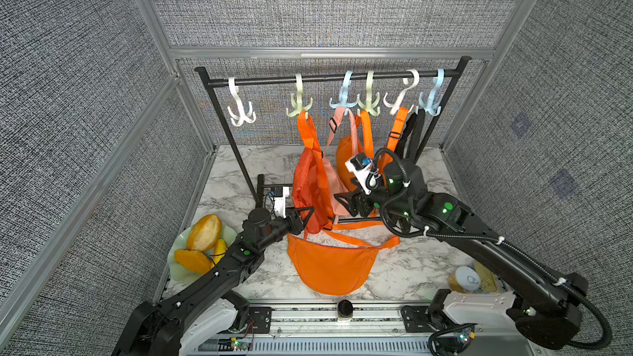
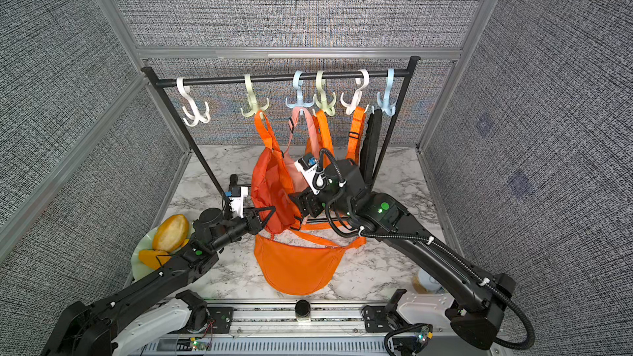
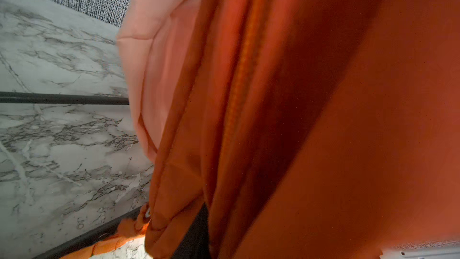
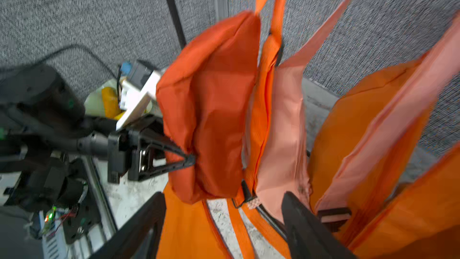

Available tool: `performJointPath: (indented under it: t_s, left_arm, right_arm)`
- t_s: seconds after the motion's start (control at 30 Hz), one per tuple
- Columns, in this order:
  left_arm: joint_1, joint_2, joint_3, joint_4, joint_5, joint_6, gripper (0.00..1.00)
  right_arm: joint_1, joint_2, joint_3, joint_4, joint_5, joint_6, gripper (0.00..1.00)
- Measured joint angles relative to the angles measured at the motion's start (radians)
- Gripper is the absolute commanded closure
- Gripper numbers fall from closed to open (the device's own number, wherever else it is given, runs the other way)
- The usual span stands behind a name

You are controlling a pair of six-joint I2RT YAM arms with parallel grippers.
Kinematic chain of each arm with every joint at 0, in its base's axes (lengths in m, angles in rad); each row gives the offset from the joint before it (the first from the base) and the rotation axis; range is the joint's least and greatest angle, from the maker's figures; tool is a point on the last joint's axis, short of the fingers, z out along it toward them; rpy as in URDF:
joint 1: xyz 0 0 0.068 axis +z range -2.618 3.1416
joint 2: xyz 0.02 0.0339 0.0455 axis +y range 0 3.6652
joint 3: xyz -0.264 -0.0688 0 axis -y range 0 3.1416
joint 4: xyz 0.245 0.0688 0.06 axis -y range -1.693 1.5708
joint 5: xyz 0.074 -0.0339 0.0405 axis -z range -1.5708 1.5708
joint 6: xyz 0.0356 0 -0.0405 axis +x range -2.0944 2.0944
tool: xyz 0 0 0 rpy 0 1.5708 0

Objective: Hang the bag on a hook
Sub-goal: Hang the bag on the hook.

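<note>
Step judged: release. Orange bag (image 1: 310,183) is hung between the claws, on the green hook (image 1: 299,106) above them. Right claw (image 4: 222,195) is spread open; state of left claw (image 4: 190,158) cannot be told. Next: snag-free withdrawal is required.

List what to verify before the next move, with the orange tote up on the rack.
1. Orange tote handle over the green hook: ok, in both top views.
2. Right end effector open: ok, jaws wide apart, nothing pinched.
3. Left end effector clear of the tote: cannot tell, its tips sit right at the fabric.
4. Spare hook available: ok, the white hook is bare.
5. Orange sling bag not hung: ok as the next target, lying flat.
6. Its strap untangled: cannot tell, part of it is hidden.
</note>
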Motion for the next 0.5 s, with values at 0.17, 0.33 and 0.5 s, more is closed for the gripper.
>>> performJointPath:
  t_s: [0.17, 0.33, 0.5]
  left_arm:
    - [0.021, -0.051, -0.021, -0.033, -0.008, 0.000, 0.26]
    - [0.063, -0.137, -0.052, -0.130, -0.064, 0.001, 0.18]
    - [0.135, -0.192, -0.073, -0.221, -0.097, -0.004, 0.16]
  right_arm:
    - [0.131, 0.010, -0.126, -0.052, 0.026, -0.004, 0.21]
    - [0.277, 0.111, -0.202, -0.075, 0.037, 0.034, 0.19]
    - [0.392, 0.298, -0.158, -0.092, 0.066, 0.078, 0.19]
